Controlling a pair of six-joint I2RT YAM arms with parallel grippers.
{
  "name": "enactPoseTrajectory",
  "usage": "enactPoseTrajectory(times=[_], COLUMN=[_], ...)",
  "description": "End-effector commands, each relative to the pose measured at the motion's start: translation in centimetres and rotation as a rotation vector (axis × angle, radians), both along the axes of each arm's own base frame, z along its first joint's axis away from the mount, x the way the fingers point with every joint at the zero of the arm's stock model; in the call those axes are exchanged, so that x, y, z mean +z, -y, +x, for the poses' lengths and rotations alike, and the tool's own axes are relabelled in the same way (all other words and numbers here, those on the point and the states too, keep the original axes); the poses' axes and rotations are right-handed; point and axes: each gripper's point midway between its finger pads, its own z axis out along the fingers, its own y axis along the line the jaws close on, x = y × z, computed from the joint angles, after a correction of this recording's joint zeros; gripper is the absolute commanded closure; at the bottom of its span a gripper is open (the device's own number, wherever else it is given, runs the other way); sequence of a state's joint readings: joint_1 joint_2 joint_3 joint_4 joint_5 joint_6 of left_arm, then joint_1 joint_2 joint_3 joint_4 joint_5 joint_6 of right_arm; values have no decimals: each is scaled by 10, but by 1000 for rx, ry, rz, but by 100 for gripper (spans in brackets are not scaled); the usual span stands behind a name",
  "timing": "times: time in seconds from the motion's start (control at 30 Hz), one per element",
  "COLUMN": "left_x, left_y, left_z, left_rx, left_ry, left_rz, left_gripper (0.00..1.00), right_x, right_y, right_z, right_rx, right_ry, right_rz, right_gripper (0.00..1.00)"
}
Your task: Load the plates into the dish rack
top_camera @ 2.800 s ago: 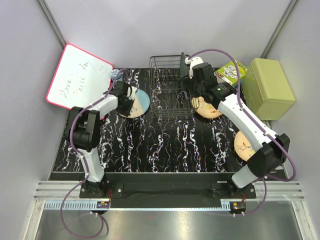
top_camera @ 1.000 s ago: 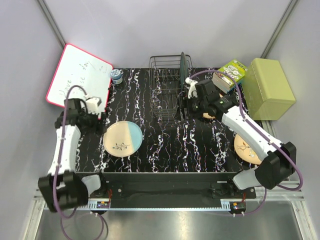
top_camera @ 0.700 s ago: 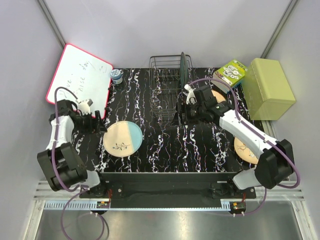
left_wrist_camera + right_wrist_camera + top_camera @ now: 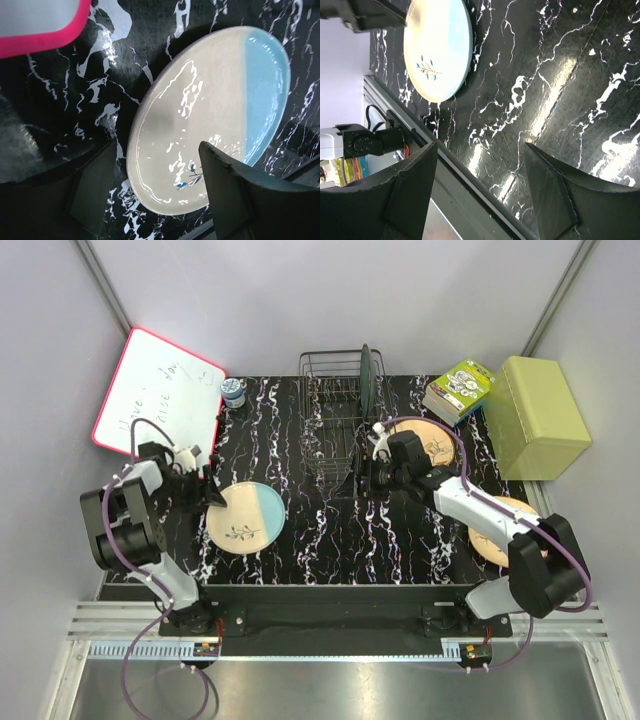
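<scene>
— Where are the plates?
— One is loaded: the dark blue-grey plate (image 4: 366, 375) stands on edge in the right side of the dish rack (image 4: 330, 425). The beige-and-blue plate (image 4: 245, 517) lies flat on the marbled table (image 4: 320, 540), left of the rack and well apart from it.
— And the orange ones?
— Both lie flat on the right. The right arm's cable loops over the far orange-tan plate (image 4: 435, 440), and the near orange-tan plate (image 4: 487, 540) is partly hidden under that arm.
— The claws?
— The left gripper (image 4: 157, 147) is spread wide at the beige-and-blue plate's left rim, holding nothing; I cannot tell whether it touches. The right gripper (image 4: 480, 146) is also wide and empty, well above the table just off the rack's near right corner.
— What crowds them?
— The pink-framed whiteboard (image 4: 155, 390) leans just behind the left arm, and a small tin (image 4: 233, 392) sits between it and the rack. A green box (image 4: 540, 415) and a green-printed booklet (image 4: 460, 385) sit far right.
</scene>
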State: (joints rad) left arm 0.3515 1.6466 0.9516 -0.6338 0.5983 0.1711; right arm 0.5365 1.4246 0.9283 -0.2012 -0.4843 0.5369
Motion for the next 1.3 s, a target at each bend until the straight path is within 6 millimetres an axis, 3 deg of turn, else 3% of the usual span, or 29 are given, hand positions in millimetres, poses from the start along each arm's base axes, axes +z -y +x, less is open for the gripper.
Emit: enactPoseTrajectory(times=[0.0,0.13,0.3,0.47,0.5,0.73,0.83,1.0,1.27], left_x=[-11,-12,-6,5,5,6,6,13,5], left_y=[1,12,38,63,65,93,104,135,158], left_z=[7,6,2,2,1,-12,-21,-47,-66], left_rx=[-68,-125,-237,-297,-294,-289,-294,-313,-337], left_ry=[-2,7,23,12,-3,-101,-135,-205,-254], left_rz=[28,35,39,51,52,-25,-38,-107,-138], left_gripper=[30,32,42,40,40,39,39,38,39], right_x=[8,0,-23,-46,-47,-85,-106,-92,-108], right_y=[-11,-15,-18,-29,-30,-25,-36,-64,-63], right_z=[4,6,-3,-18,-14,-46,-45,-20,-32], right_rx=[-1,-27,-93,-138,-165,-255,-311,-330,-356], right_ry=[30,12,-151,-264,-241,-302,-359,-261,-326], right_rz=[81,120,163,244,256,149,124,160,125], right_gripper=[24,24,25,26,26,27,26,26,30])
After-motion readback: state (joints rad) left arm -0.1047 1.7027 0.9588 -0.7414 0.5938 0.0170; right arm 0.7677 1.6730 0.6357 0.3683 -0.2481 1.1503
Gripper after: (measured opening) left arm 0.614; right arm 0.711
